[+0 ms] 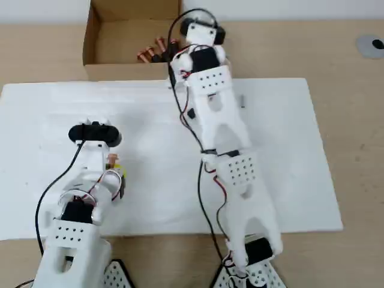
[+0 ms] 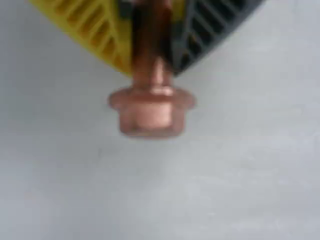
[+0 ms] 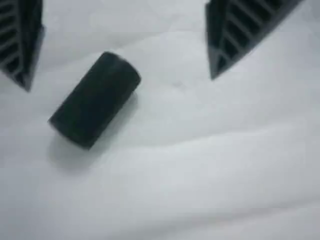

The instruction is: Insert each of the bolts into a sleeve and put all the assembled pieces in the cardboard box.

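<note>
Now, a few copper pieces (image 1: 155, 53) already lie in the cardboard box (image 1: 90, 42). This pair is not yet joined: the left hand (image 2: 150, 60) is clenched on a copper bolt (image 2: 151, 107), head toward the white sheet (image 1: 300, 150), and the right hand (image 3: 119, 81) is spread wide over a black sleeve (image 3: 95, 100) lying on its side there. Mating and boxing them look still to come; whether the boxed pieces wear sleeves is hard to make out, and the bolt's shank is cut off between the fingers (image 2: 95, 30).

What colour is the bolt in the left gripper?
The bolt is copper-coloured, clearest in the left wrist view.
</note>
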Robot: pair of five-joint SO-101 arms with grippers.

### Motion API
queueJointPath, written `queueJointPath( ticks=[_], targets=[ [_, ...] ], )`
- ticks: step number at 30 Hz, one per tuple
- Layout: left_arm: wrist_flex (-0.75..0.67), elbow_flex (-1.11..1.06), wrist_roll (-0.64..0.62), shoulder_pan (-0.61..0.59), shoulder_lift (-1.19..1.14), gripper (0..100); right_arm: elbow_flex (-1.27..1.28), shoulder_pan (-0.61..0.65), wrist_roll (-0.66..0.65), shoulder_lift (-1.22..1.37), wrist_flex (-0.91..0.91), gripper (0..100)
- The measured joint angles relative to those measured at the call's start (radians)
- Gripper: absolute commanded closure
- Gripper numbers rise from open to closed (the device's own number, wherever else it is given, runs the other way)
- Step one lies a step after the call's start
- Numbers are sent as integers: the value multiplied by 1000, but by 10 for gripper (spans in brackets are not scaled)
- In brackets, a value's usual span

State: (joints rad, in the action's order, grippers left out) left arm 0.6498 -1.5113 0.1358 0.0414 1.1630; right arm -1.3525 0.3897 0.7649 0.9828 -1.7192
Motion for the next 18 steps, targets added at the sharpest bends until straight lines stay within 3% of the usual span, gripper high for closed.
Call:
queueJointPath(
  ticks=[14, 18],
  targets=[
    [0, 0, 0, 0, 0, 991, -46, -68, 9, 54, -6, 748],
    [0, 0, 0, 0, 0, 991, -61, -57, 95, 95, 20, 748]
  ],
)
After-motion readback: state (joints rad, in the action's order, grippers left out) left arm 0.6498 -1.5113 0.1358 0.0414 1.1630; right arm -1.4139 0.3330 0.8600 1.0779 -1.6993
